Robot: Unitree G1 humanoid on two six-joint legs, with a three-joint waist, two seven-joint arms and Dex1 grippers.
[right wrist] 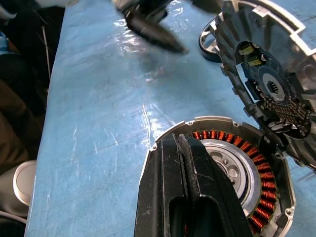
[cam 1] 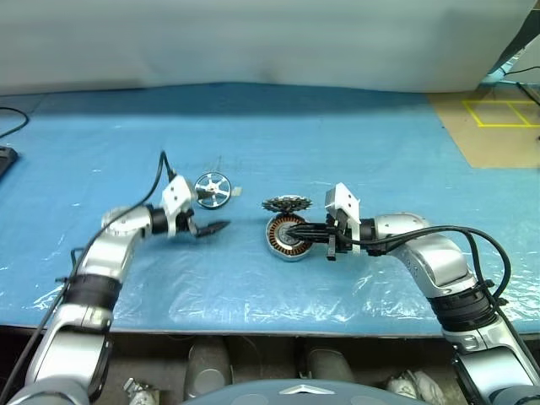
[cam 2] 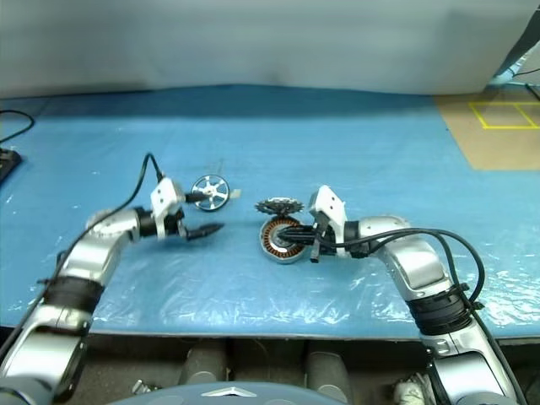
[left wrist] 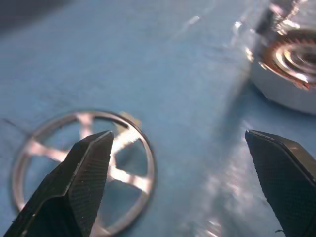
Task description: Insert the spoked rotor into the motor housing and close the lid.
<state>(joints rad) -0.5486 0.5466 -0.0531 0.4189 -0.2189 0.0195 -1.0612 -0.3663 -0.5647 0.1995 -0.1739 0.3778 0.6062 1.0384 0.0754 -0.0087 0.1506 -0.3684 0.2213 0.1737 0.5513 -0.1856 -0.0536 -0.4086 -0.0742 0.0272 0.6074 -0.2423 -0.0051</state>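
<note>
On the blue plastic-covered table [cam 1: 354, 143] I've got both arms in over the work area. My left gripper [cam 1: 211, 228] hangs above the sheet with its two black fingers spread wide, nothing between them. The spoked rotor [cam 1: 212, 188] lies flat on the table just beyond that gripper, apart from the fingers; in the left wrist view one fingertip [left wrist: 91, 163] overlaps the wheel's rim, but I see no contact.

Right of the rotor sits the motor housing [cam 1: 288, 237], lying flat on the table so the copper winding ring and silver centre face up. My right gripper [right wrist: 190, 187] has its fingers pressed together, flat against each other, and they sit at the housing's rim over the copper ring. Can't tell if they're pinching the rim or just resting on it.

Just behind the housing is a dark toothed lid [cam 1: 286, 203], ribbed around the edge, standing tilted open; the right wrist view shows its inner face with a small circuit part.

Far right on the tan part of the table top, yellow tape lines [cam 1: 498, 114].
</note>
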